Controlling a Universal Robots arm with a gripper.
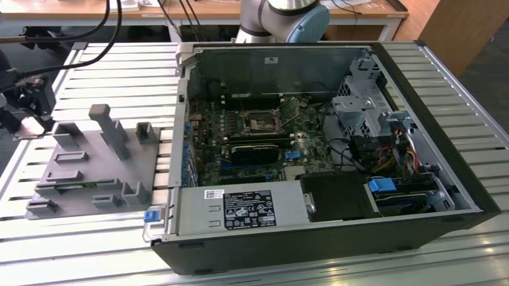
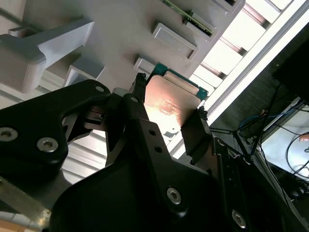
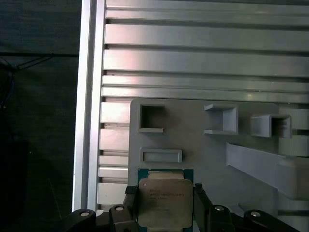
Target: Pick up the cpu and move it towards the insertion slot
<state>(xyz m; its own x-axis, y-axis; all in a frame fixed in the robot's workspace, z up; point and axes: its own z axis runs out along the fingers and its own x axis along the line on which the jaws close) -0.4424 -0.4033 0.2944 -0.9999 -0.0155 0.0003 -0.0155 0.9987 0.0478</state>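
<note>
The cpu [image 3: 165, 203], a flat square chip with a silvery top and a thin green rim, sits between the two black fingers of my gripper [image 3: 165, 195], which is shut on its opposite edges. In the second wrist view the cpu [image 2: 170, 99] shows its shiny top, clamped in the gripper [image 2: 169, 101] above a grey fixture plate [image 2: 125, 38]. In the exterior view the gripper [image 1: 30, 102] hangs at the far left, beside the fixture plate [image 1: 95, 161]. The insertion slot [image 1: 261, 122], a square metal-framed socket, lies on the motherboard inside the open computer case, well off to the exterior view's right.
The grey fixture [image 3: 203, 145] carries upright posts and rectangular recesses. The open black computer case [image 1: 318, 238] has raised walls, a power supply [image 1: 242, 210] at the front and drive cages with cables [image 1: 366, 113] on the exterior view's right. The ribbed aluminium table [image 3: 203, 58] lies beneath everything.
</note>
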